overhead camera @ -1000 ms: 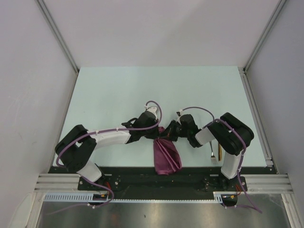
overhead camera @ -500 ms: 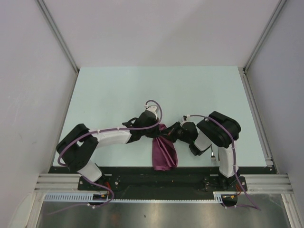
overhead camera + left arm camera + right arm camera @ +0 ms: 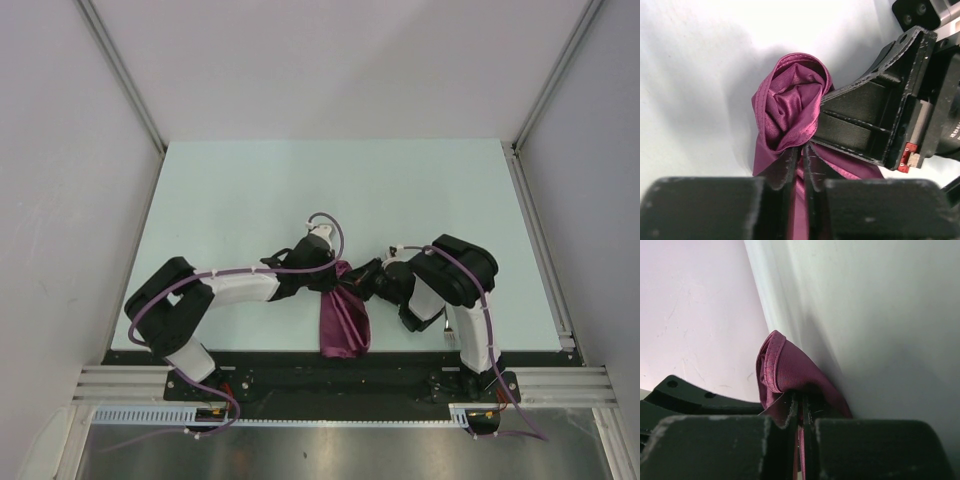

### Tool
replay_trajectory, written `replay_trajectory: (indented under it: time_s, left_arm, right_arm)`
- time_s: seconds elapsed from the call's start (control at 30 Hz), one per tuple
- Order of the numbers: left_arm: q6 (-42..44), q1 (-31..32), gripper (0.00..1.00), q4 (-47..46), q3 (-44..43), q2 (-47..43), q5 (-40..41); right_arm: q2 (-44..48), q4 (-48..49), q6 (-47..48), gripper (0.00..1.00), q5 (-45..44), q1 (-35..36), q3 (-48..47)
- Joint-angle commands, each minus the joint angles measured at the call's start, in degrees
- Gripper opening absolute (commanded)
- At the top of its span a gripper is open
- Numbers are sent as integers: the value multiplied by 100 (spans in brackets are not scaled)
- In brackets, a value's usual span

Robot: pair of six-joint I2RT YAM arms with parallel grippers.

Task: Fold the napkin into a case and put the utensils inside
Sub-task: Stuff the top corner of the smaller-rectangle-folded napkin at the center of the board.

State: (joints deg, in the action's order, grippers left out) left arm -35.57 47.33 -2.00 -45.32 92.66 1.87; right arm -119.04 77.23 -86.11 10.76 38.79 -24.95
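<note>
Against the view one second earlier, the right arm [image 3: 455,285] has folded inward: its elbow, then out toward the right side of the bench [image 3: 250,190], now sits closer to centre. The two utensils, one silver and one golden, then lay exposed just left of that arm's elbow. Now the arm covers most of that spot and only part of the silver one can be made out. The napkin [image 3: 345,322] has narrowed: its hanging part was spread wider at the lower end a second ago and now hangs as a slimmer strip. The left arm [image 3: 235,290] shows little change in posture. Count at this moment: two arms, two pincers, one napkin; one utensil shows in part. The napkin lies near the near edge of the bench, midway between the arms. Its upper end is bunched into a rolled knot between the two pincers, and its lower end trails toward the black base rail [image 3: 270,370]. It is a creased bundle, not yet a flat fold. The left pincer [image 3: 799,155] stands nearly closed, with a strip of the cloth running between its fingers. The right pincer [image 3: 801,397] is closed tight on a hemmed edge of the same cloth. The two pincers sit just beside each other at the knot.
</note>
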Motion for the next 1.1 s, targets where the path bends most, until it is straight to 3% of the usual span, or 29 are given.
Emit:
replay_trajectory:
  time_s: [0.0,0.1,0.17,0.47,0.57,0.87,1.07]
  left_arm:
    - [235,39,33,393,-47,-81,129]
    - [366,39,49,542,-135,-213,226]
    - [402,13,53,656,-213,-283,296]
    - [288,-215,57,850,-205,-1214,568]
    - [332,-425,62,1131,-275,-989,526]
    - [340,-497,53,648,-29,-478,68]
    - [516,-497,40,622,-310,-21,121]
  right_arm:
    - [-374,1110,-311,0,-585,-2,-212]
    - [-514,1110,-319,0,-471,-64,-212]
    - [-585,1119,-311,1,-453,-82,-221]
    - [-612,900,-30,4,-312,-38,-265]
    - [-462,706,181,6,-312,-11,-317]
    - [206,-523,858,13,-408,129,-537]
    - [294,-621,955,14,-417,164,-599]
